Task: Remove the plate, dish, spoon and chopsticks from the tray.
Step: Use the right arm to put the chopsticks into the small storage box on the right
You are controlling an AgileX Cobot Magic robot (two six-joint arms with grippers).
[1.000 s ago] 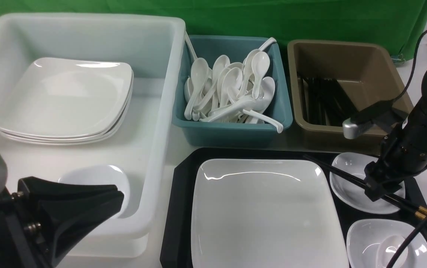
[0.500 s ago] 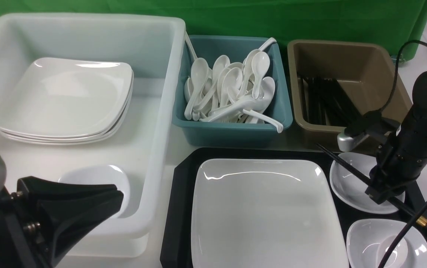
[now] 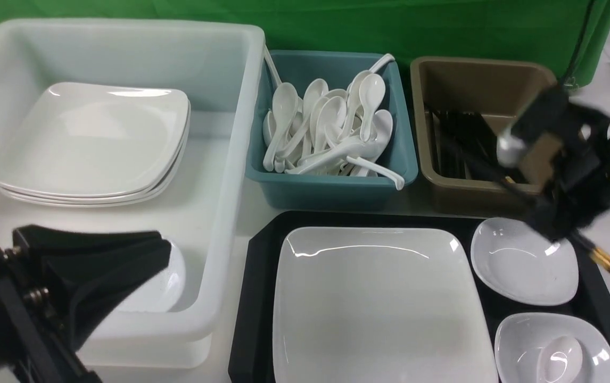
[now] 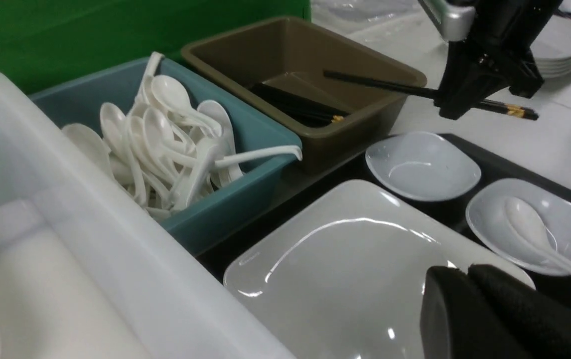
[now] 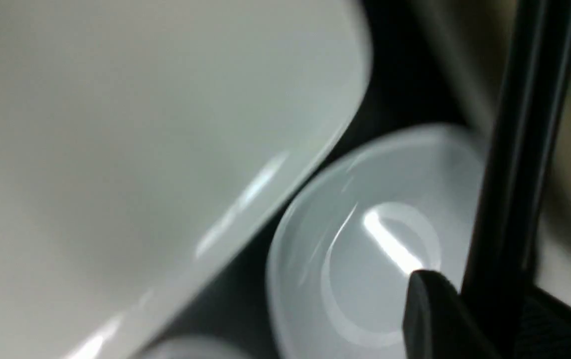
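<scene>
The large white plate (image 3: 374, 303) lies on the black tray (image 3: 256, 276). At the tray's right are an empty small dish (image 3: 523, 263) and a nearer small dish (image 3: 528, 340) holding the white spoon (image 3: 560, 359). My right gripper (image 3: 550, 229) is shut on the black chopsticks (image 3: 606, 260), held tilted in the air above the far dish, tips over the brown tub's front wall. The right wrist view shows the chopsticks (image 5: 519, 149) between the jaws over that dish (image 5: 365, 249). My left gripper (image 3: 164, 250) is shut and empty, high at the left; in its wrist view it (image 4: 465, 271) hovers over the plate (image 4: 325, 269).
A big white tub (image 3: 230, 159) at the left holds a stack of plates (image 3: 92, 143) and a small dish (image 3: 169, 279). A teal tub (image 3: 331, 191) holds many spoons. A brown tub (image 3: 496, 85) holds chopsticks. A green cloth hangs behind.
My right gripper has lifted the chopsticks off the far small dish, up and back toward the brown tub. My left gripper has risen slightly.
</scene>
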